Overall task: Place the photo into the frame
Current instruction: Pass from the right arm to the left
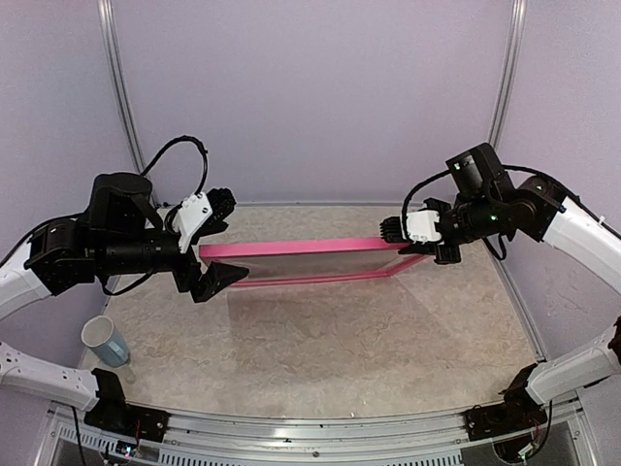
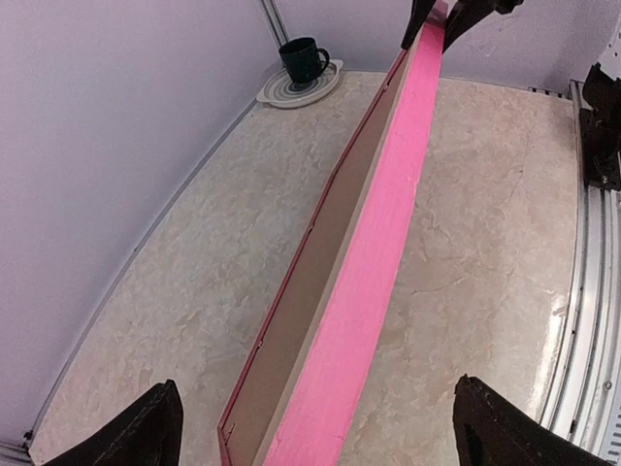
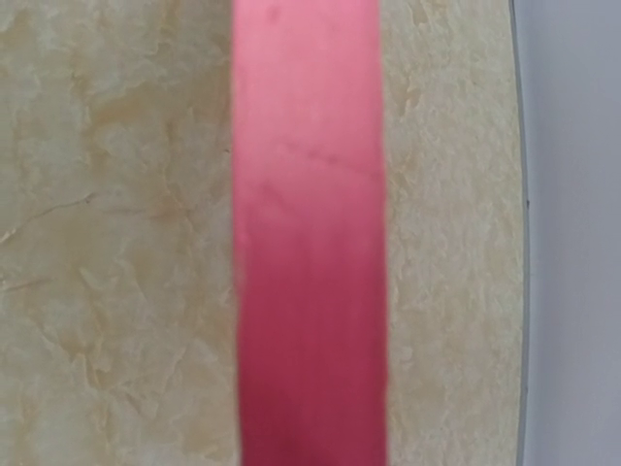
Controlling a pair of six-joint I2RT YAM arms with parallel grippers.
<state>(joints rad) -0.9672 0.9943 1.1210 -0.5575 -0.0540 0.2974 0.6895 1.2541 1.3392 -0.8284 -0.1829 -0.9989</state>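
My right gripper (image 1: 406, 243) is clamped on the right end of the pink frame (image 1: 310, 248). From my left wrist I see its dark fingers (image 2: 419, 17) pinching the far end from both sides. The frame hangs in the air above the marble-patterned table (image 1: 320, 340), stretched left to right between my two arms, and it throws a shadow on the surface below. It is turned so that one long pink edge faces my left wrist camera, with a pale brown inner side beside it. My right wrist camera sees only a blurred pink strip of the frame over the table.

My left gripper (image 1: 215, 248) is spread wide at the frame's left end. One finger sits on each side of it, and from the wrist I see a clear gap to the frame on both sides, so this gripper grasps nothing.

A pale cup (image 1: 105, 340) stands near the table's left edge. A dark mug (image 2: 304, 58) sits on a white plate (image 2: 281, 94) in the far corner.
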